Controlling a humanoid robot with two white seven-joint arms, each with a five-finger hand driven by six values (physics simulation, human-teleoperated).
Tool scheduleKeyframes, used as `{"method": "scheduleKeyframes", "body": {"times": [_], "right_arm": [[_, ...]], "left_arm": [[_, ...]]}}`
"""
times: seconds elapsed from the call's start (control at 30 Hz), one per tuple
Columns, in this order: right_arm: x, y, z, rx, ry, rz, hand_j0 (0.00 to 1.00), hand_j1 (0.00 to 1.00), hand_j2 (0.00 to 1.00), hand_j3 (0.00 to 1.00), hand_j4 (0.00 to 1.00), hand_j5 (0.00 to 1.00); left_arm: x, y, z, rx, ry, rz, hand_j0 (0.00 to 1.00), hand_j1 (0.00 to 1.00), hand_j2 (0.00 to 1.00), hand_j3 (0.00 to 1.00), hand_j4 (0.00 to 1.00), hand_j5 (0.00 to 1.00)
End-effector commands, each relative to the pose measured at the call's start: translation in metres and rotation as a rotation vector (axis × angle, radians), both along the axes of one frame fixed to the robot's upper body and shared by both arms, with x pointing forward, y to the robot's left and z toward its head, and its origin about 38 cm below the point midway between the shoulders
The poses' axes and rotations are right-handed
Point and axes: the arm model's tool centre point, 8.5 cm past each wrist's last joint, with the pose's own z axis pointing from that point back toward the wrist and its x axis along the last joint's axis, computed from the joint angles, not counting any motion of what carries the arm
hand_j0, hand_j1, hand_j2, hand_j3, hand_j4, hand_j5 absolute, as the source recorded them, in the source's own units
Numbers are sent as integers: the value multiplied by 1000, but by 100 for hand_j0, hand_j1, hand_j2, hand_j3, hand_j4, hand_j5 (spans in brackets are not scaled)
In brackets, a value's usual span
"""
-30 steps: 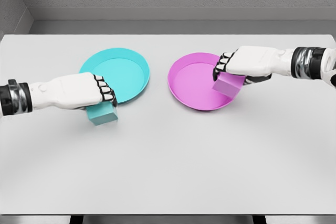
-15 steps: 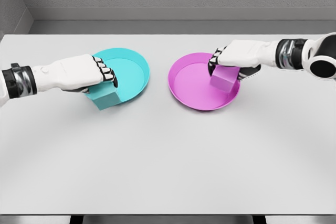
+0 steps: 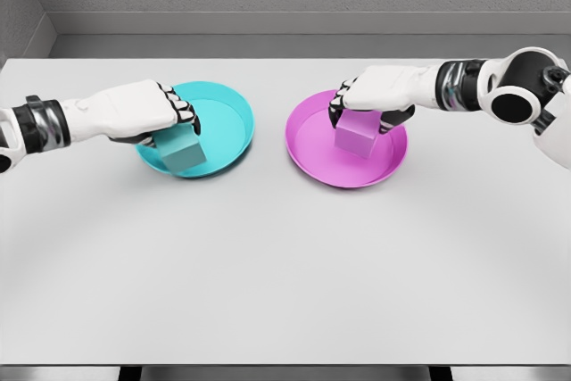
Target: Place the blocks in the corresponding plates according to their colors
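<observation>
A cyan plate lies left of centre on the white table, and a magenta plate lies right of centre. My left hand is curled around a cyan block, holding it over the left part of the cyan plate. My right hand grips a pink block over the middle of the magenta plate. Whether either block touches its plate's floor I cannot tell. The fingers leave part of each block's top in view.
The white table stretches wide in front of both plates. Its far edge stops short of a grey wall, and its front edge runs along the bottom of the view.
Both hands carried their blocks inward and away from me: the cyan block from the table beside the plate to over it, the pink block from the plate's right rim to its middle.
</observation>
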Motion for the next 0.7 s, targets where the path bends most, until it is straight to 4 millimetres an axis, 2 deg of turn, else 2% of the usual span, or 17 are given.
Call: {"method": "scheduleKeyframes", "body": {"times": [0.0,0.03,0.43,0.53,0.67], "right_arm": [[2,-2,-1,1,4,-10,64,64,64,64,64,64],[2,-3,0,2,3,-12,100,100,100,100,100,100],[1,-3,6,10,-11,-23,100,100,100,100,100,100],[0,-6,28,45,-59,-18,100,100,100,100,100,100],[-13,-30,62,122,-92,-26,100,100,100,100,100,100]], "left_arm": [[4,1,-5,-9,14,17,51,51,51,51,51,51],[4,2,-6,-7,15,18,51,51,51,51,51,51],[30,6,-15,-11,36,90,51,51,51,51,51,51],[36,2,-15,-5,30,93,51,51,51,51,51,51],[44,4,-21,-5,43,121,52,52,52,52,52,52]]}}
